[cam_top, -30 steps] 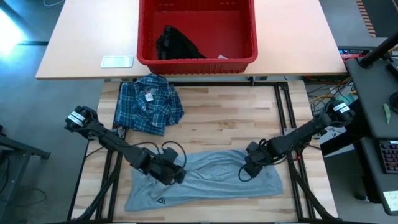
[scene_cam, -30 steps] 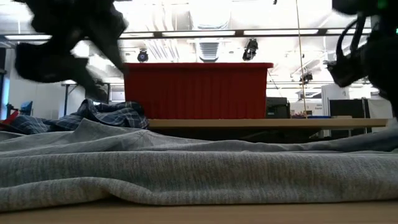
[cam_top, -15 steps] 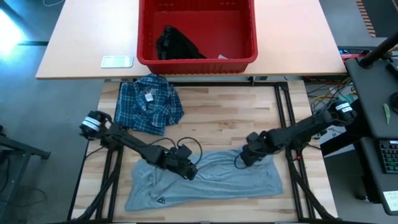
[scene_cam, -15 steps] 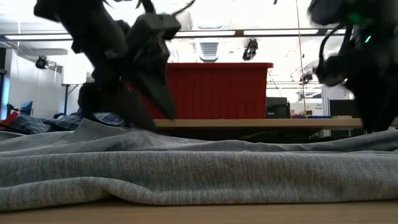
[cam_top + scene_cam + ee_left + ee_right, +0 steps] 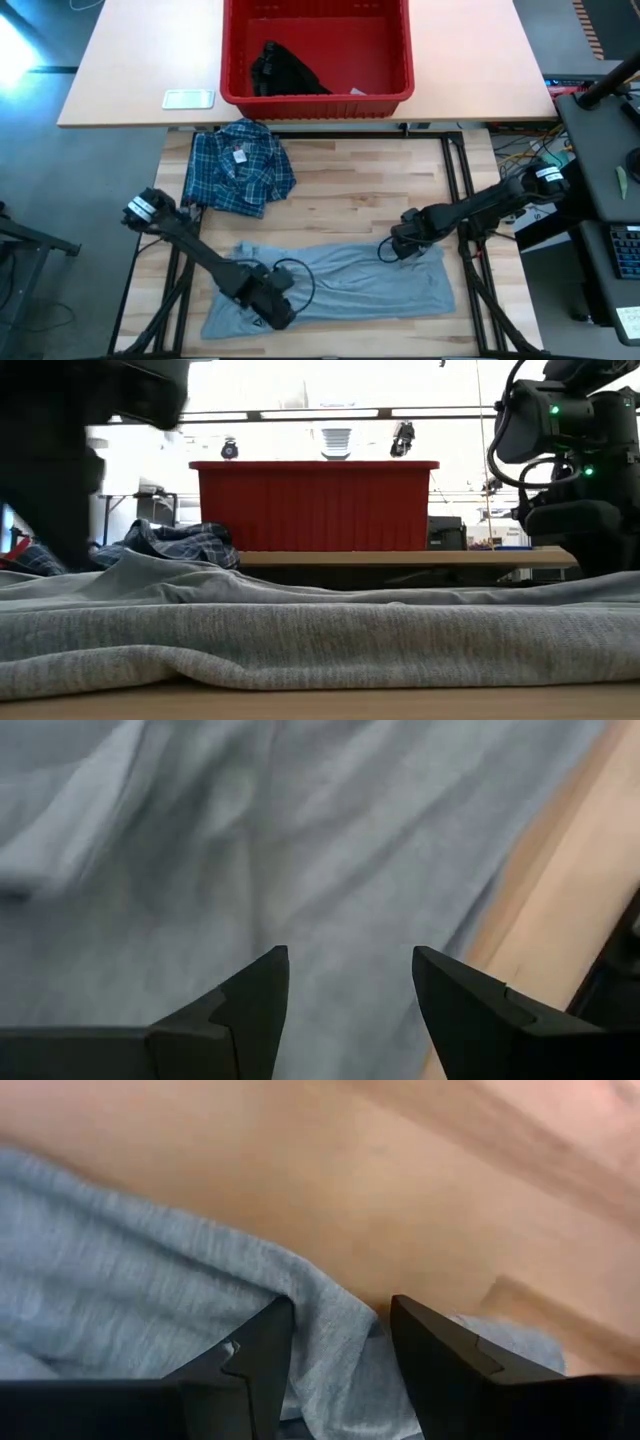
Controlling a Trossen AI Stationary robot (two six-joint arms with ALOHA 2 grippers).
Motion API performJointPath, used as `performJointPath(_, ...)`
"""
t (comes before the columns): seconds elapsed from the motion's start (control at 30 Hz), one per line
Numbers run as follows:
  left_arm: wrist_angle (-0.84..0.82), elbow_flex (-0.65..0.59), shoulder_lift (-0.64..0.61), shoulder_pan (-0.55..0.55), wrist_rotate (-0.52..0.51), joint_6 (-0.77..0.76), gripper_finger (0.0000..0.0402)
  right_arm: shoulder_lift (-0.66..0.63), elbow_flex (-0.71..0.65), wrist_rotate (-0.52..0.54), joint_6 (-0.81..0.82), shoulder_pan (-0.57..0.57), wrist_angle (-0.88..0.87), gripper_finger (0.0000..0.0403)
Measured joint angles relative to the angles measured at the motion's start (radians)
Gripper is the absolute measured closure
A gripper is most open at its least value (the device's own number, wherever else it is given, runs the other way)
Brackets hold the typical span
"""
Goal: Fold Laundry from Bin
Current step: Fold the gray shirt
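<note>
Grey T-shirt (image 5: 330, 285) flat on the near wood table (image 5: 360, 190), left gripper (image 5: 268, 312) jaws apart empty over its near-left part, right gripper (image 5: 335, 1330) jaws apart straddling the far-right edge; I'd pinch only after both sit level on cloth.

Grey T-shirt (image 5: 320, 640) lies before red bin (image 5: 315, 505), plaid shirt (image 5: 170, 545)

Grey T-shirt (image 5: 340, 290) spread flat and wrinkled along my near table edge, small dark logo near its left end. Plaid shirt (image 5: 238, 167) bunched far-left of it. Red bin (image 5: 317, 98) beyond, black garment (image 5: 283, 70) inside at left.
</note>
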Motion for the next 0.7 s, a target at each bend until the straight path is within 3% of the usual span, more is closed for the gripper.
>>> performJointPath(0.1, -0.101, 0.051, -0.023, -0.015, -0.044, -0.022, 0.0204, -0.031, -0.001, 0.031, -0.019, -0.022, -0.017, 0.0238)
performJointPath(0.23, -0.108, 0.116, -0.052, 0.065, -0.226, 0.032, 0.0204, -0.089, 0.021, 0.070, -0.040, -0.045, -0.056, 0.0239)
performJointPath(0.47, -0.043, 0.092, 0.054, 0.237, -0.185, 0.175, 0.0204, -0.175, 0.054, 0.068, -0.051, -0.041, -0.078, 0.0239)
performJointPath(0.7, -0.026, 0.081, 0.167, 0.245, -0.047, 0.128, 0.0204, -0.179, 0.063, 0.174, 0.020, 0.122, 0.040, 0.0239)
